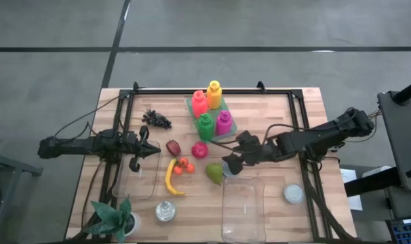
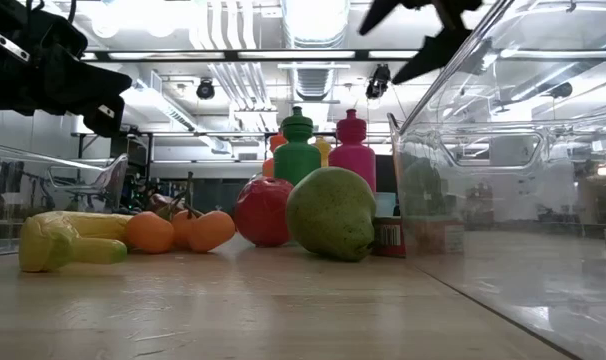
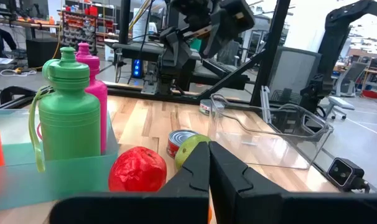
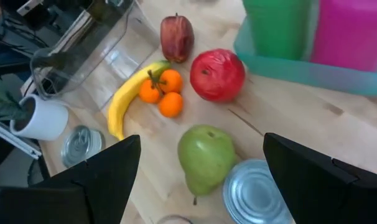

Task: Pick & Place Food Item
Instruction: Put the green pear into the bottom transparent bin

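Note:
A green pear [image 1: 214,173] lies on the wooden table between small orange fruits [image 1: 184,166] and a clear tub [image 1: 243,203]. My right gripper [image 1: 231,163] hovers open above the pear [image 4: 204,155], slanting down, its fingers to either side and touching nothing. A yellow banana [image 1: 170,177], a round red fruit [image 1: 199,150], a dark red apple [image 1: 173,147] and dark grapes [image 1: 158,120] lie nearby. My left gripper [image 1: 148,150] waits shut and level at the table's left, above a second clear tub [image 1: 134,173].
Coloured bottles stand in a teal tray [image 1: 211,112] at the back. A small can [image 4: 257,193] stands right beside the pear. Two more cans [image 1: 165,211] [image 1: 294,194] and a potted plant [image 1: 114,217] sit near the front edge.

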`<act>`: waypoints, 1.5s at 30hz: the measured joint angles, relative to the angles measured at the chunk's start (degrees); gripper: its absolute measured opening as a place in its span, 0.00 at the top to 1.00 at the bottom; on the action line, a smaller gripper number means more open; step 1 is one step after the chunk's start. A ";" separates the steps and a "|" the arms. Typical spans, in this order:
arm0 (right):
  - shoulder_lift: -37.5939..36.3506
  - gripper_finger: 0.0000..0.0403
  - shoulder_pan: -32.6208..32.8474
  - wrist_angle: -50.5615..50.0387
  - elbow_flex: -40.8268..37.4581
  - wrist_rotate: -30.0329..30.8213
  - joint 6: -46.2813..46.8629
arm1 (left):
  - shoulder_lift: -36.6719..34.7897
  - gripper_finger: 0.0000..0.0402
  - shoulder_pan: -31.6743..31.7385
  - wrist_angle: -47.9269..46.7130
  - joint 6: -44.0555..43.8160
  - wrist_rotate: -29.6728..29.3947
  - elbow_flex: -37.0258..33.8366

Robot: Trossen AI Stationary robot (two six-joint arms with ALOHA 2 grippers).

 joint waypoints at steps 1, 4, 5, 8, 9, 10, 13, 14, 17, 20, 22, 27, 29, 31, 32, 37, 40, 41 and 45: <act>1.28 0.17 -0.02 -0.13 1.31 -0.01 -0.09 | 0.00 1.00 -0.02 0.00 0.00 0.02 0.00; 5.74 0.15 0.00 -1.81 5.82 -0.03 -0.65 | 0.00 1.00 0.00 -0.01 0.00 0.02 -0.02; 7.25 0.14 0.02 -2.17 7.32 -0.07 -0.68 | 0.00 1.00 0.00 0.00 0.00 0.00 -0.02; 12.28 0.09 0.02 -4.52 12.05 -1.50 -0.51 | 0.00 1.00 0.00 0.00 0.00 0.00 0.00; 14.02 0.07 0.02 -5.44 13.62 -2.03 0.05 | 0.00 1.00 -0.02 0.00 0.00 0.00 -0.02; 15.92 0.06 0.02 -6.77 15.22 -2.19 0.80 | 0.00 1.00 -0.01 -0.02 0.00 0.01 -0.01; 21.28 0.05 0.02 -9.99 20.14 -2.89 2.63 | 0.00 1.00 -0.01 -0.01 0.00 0.00 -0.01; 22.99 0.05 0.00 -11.66 21.81 -3.30 2.90 | 0.00 1.00 0.00 -0.01 0.00 0.00 -0.02; 27.71 0.05 0.00 -18.55 26.71 -3.61 5.02 | 0.00 1.00 -0.01 0.00 0.00 0.01 -0.02; 31.48 0.05 0.00 -24.08 30.45 -3.73 6.76 | 0.00 1.00 0.00 -0.02 0.00 0.00 -0.02; 33.30 0.05 0.00 -23.96 32.16 -3.78 6.46 | 0.00 1.00 -0.01 0.00 0.00 0.01 -0.02; 36.93 0.05 0.00 -23.74 34.80 -3.75 4.47 | 0.00 1.00 -0.01 -0.01 0.00 0.01 -0.01; 37.85 0.05 -0.02 -23.96 34.81 -3.75 4.51 | 0.00 1.00 0.00 -0.02 0.00 0.02 -0.02; 38.09 0.05 -0.02 -24.61 34.81 -3.78 4.80 | 0.00 1.00 0.00 0.00 0.00 0.02 0.00; 38.24 0.05 -0.02 -25.10 34.81 -3.78 4.82 | 0.00 1.00 0.00 -0.02 0.00 0.01 -0.02; 38.58 0.05 -0.02 -27.04 34.20 -3.93 4.79 | 0.00 1.00 0.00 -0.02 0.00 0.00 0.00; 38.56 0.05 -0.02 -26.78 33.26 -5.15 4.53 | 0.00 1.00 -0.01 -0.02 0.00 0.00 -0.01; 38.55 0.05 -0.02 -26.72 32.95 -5.91 4.21 | 0.00 1.00 0.00 -0.01 0.00 0.01 -0.01; 38.58 0.05 0.00 -24.53 31.21 -6.31 3.59 | 0.00 1.00 0.00 -0.01 0.00 0.00 -0.02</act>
